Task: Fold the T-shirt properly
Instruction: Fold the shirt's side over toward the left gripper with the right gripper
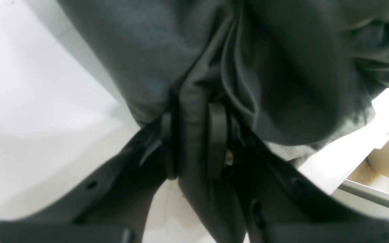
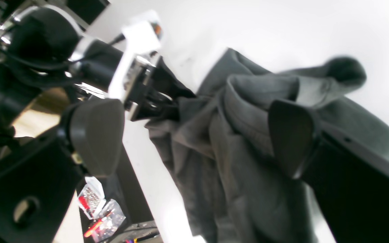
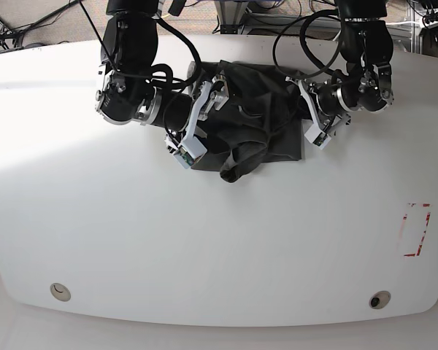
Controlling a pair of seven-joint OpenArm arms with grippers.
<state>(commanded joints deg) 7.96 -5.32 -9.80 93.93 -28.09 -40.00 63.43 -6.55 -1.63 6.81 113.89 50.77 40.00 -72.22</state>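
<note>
The dark charcoal T-shirt (image 3: 255, 117) lies bunched and wrinkled at the far middle of the white table (image 3: 204, 233). My left gripper (image 1: 191, 116) is shut on a thick fold of the T-shirt (image 1: 282, 67), with fabric pinched between both fingers. In the base view it (image 3: 304, 100) sits at the shirt's right edge. My right gripper (image 2: 194, 114) is open wide, its fingers (image 2: 95, 135) spread either side of the crumpled T-shirt (image 2: 214, 158). In the base view it (image 3: 217, 92) is over the shirt's left part. A twisted sleeve or corner (image 3: 237, 169) trails toward the front.
A red-outlined rectangle (image 3: 415, 230) is marked on the table at the right. Two round fittings (image 3: 58, 292) (image 3: 379, 300) sit near the front edge. Cables and stands crowd the far edge. A clear box of small parts (image 2: 100, 209) lies below the table edge.
</note>
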